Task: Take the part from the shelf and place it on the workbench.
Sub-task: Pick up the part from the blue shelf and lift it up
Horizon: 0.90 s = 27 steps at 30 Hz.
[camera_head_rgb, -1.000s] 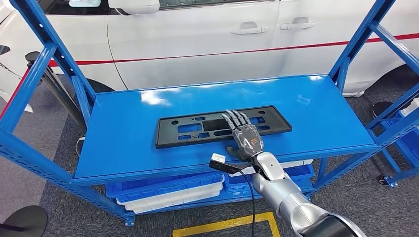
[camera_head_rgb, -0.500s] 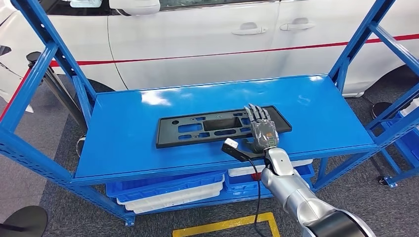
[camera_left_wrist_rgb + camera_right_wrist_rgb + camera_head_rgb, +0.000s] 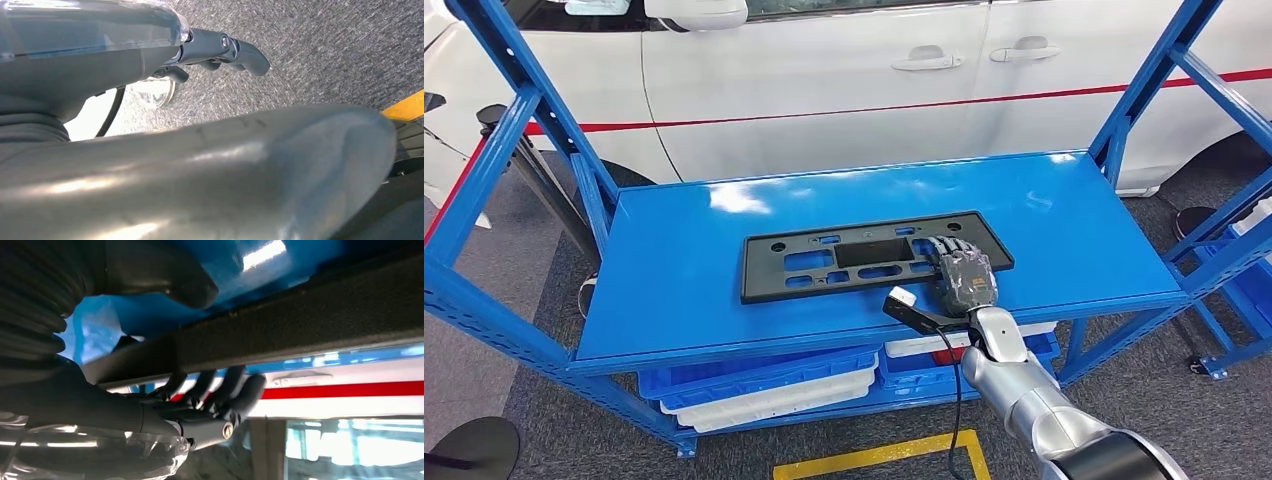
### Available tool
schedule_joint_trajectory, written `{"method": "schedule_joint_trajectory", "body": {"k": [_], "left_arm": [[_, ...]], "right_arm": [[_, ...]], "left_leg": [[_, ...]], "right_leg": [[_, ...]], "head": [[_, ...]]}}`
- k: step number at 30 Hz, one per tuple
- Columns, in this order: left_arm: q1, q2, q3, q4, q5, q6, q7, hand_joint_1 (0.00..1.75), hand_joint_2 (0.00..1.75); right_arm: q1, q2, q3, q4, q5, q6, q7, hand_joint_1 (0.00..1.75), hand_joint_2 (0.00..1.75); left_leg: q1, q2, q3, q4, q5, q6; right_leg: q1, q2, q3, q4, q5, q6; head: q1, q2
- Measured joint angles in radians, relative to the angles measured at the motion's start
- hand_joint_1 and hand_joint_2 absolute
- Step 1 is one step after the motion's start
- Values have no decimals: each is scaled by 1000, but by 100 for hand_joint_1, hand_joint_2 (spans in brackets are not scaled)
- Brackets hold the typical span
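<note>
Plastic, by the look of it: the black part (image 3: 874,254) is a long, flat, slotted frame lying on the blue shelf (image 3: 1064,230), near its front edge. You should expect it to be light and fairly stiff, but liable to flex and swing if you carry it by one end. Your right hand (image 3: 964,275) rests on the part's right end, fingers (image 3: 227,385) curled over the near rim and thumb (image 3: 165,277) under it in the right wrist view; I judge it a grip on that end, though not a firm one. Taking it nearer the middle would balance better. Your left hand (image 3: 150,55) hangs over grey carpet, fingers bent, holding nothing. Mind the blue uprights (image 3: 1149,85) either side, the white car (image 3: 874,80) behind, and the bins (image 3: 764,385) below.
</note>
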Motion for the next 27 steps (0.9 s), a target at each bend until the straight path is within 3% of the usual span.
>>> {"method": "schedule_joint_trajectory", "body": {"k": [22, 27], "left_arm": [[-2, 1, -7, 0, 0, 3, 0, 0, 0], [-2, 1, -8, 0, -1, 5, 0, 0, 0]], "right_arm": [[16, -1, -13, 11, 11, -2, -8, 175, 175], [22, 4, -49, 11, -58, -8, -104, 175, 175]], "left_leg": [[0, 0, -3, 1, 0, 0], [0, 0, -4, 1, 0, 0]], "right_leg": [[0, 0, -2, 0, 0, 1], [0, 0, -2, 0, 0, 1]], "head": [[0, 0], [0, 0]]}}
